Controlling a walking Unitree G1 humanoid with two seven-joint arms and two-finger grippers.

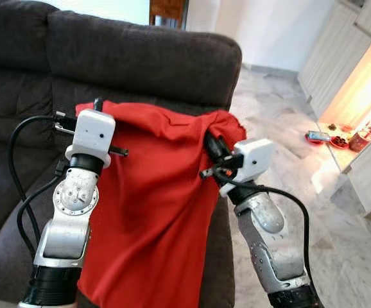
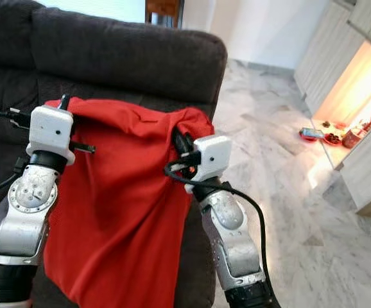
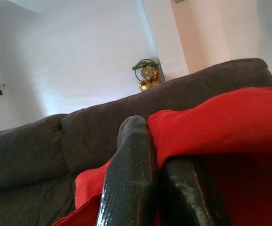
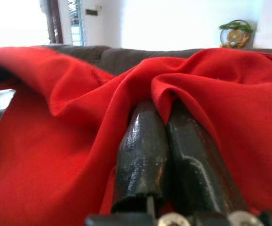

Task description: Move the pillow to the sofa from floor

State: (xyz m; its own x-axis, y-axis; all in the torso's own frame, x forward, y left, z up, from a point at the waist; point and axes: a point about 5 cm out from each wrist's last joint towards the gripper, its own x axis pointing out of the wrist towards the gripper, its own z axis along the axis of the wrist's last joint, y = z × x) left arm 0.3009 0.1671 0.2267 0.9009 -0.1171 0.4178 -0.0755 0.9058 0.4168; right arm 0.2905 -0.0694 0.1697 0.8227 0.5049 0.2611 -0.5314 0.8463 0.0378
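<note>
Left gripper (image 3: 157, 155) and right gripper (image 4: 166, 141) pinch pillow (image 1: 153, 212).

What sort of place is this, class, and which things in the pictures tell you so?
Most likely a home living room. A dark grey sofa stands ahead, a red pillow hangs in front of it, held up by the left tool and right tool, and a pale marble floor leads off towards cabinets.

We can read no text, label, brand, number or sign anywhere in these views.
</note>
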